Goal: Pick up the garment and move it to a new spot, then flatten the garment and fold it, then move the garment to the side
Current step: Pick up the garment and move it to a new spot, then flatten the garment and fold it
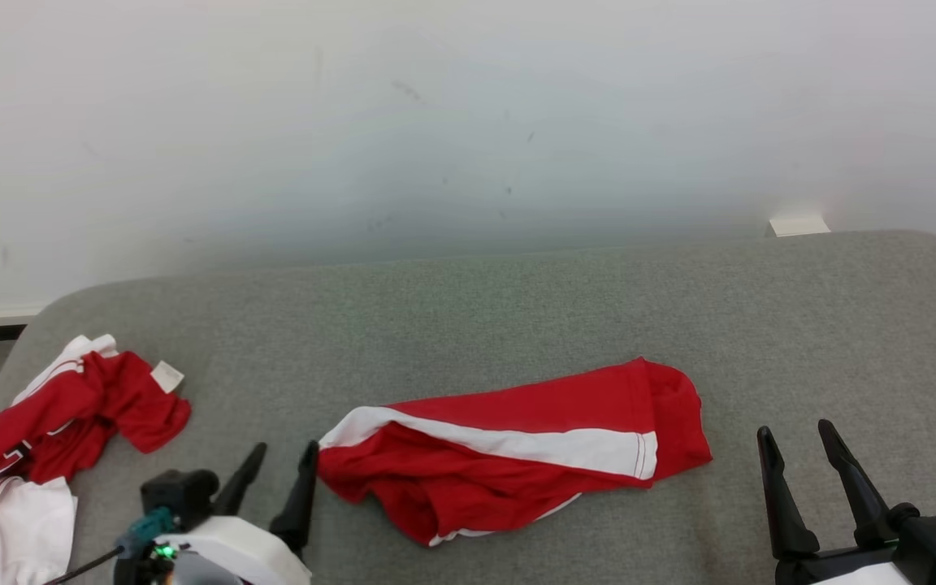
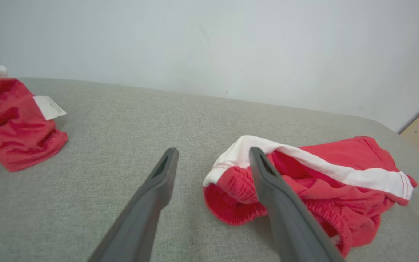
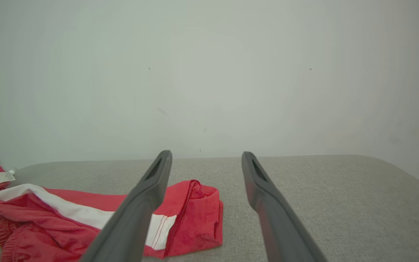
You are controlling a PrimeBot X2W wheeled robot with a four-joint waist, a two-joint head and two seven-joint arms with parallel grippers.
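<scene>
Dark plastic first: standing well apart on the left gripper (image 1: 286, 448), clamping nothing, one finger poised just beside the near end of the crumpled red garment with a broad white stripe (image 1: 517, 455), contact too close to call; standing equally wide on the right gripper (image 1: 795, 429), also empty, waiting near the garment's other end without touching; lying half rolled toward the front middle of the grey woven-fabric padded surface (image 1: 517, 309), between the two grippers; likely handling as light, limp, faintly slick sports cloth, sagging and bunching when lifted, not fragile; probably taking a pinch best at the gathered, elastic-looking band on the left end and at the stitched hem on the right, biting better on thicker edges; risking only one layer if grabbed mid-body; sitting well apart to the left, a heap of red and white clothing with a small white label (image 1: 45, 439); rising behind, a plain pale wall (image 1: 468, 122).
</scene>
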